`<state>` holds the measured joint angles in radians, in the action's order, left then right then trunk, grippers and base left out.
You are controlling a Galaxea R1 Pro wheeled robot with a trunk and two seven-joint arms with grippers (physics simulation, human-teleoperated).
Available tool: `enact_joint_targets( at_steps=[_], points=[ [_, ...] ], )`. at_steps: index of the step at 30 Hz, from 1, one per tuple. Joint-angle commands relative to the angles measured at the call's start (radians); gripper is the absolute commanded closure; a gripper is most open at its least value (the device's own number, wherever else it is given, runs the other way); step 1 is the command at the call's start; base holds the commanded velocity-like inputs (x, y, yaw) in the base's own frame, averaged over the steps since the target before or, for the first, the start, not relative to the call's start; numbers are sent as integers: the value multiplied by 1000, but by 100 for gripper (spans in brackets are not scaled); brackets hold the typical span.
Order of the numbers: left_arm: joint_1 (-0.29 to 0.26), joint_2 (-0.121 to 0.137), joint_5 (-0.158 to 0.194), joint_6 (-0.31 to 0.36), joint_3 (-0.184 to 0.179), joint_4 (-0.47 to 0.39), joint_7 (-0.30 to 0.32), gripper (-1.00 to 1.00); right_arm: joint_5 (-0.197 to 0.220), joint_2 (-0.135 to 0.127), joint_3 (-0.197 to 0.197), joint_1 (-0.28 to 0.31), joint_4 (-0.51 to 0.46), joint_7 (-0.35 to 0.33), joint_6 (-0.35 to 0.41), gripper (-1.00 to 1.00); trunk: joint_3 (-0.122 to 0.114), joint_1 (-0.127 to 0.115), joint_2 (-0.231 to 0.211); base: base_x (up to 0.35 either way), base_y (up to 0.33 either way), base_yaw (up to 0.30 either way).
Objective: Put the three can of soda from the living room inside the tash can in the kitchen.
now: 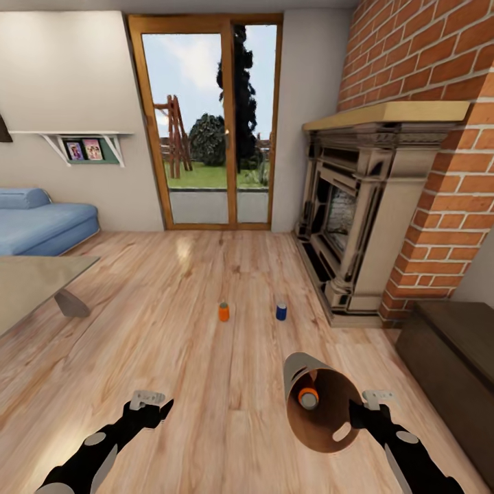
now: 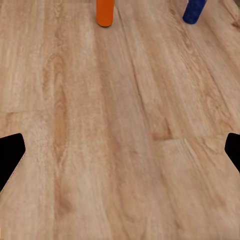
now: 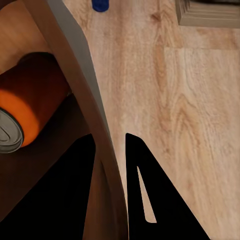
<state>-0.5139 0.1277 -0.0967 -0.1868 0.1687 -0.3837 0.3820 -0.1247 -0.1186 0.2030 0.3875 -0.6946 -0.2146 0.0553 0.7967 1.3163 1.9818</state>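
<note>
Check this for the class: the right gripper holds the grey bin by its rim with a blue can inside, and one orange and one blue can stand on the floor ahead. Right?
Not quite. The can inside the bin is orange, as the head view and right wrist view show. The right gripper does grip its rim, and the orange can and blue can stand on the floor.

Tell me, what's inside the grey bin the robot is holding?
One orange soda can lies on its side inside the bin, silver top showing. The right gripper pinches the bin's rim. The deepest part behind the can is hidden, so I can't say more.

The orange can (image 2: 105, 12) and blue can (image 2: 194, 10) are cropped at the frame edge in the left wrist view.
</note>
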Motion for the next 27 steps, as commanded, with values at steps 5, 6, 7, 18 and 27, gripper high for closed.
enact_joint_targets(
  at_steps=[5,6,7,18,27],
  points=[
    [0,0,0,0,0,0,0,-100,7,2,0,1,-2,-3,0,100,0,0,0,327,87,0],
    [0,0,0,0,0,0,0,-100,7,2,0,1,-2,-3,0,100,0,0,0,327,103,0],
    [0,0,0,0,0,0,0,-100,7,2,0,1,-2,-3,0,100,0,0,0,327,106,0],
    [0,0,0,-2,0,0,0,-100,7,4,0,1,-2,-3,-1,100,0,0,0,327,130,0],
    [0,0,-1,-2,0,1,0,-100,7,5,-1,1,-2,-3,0,100,0,0,0,323,150,0]
  ],
)
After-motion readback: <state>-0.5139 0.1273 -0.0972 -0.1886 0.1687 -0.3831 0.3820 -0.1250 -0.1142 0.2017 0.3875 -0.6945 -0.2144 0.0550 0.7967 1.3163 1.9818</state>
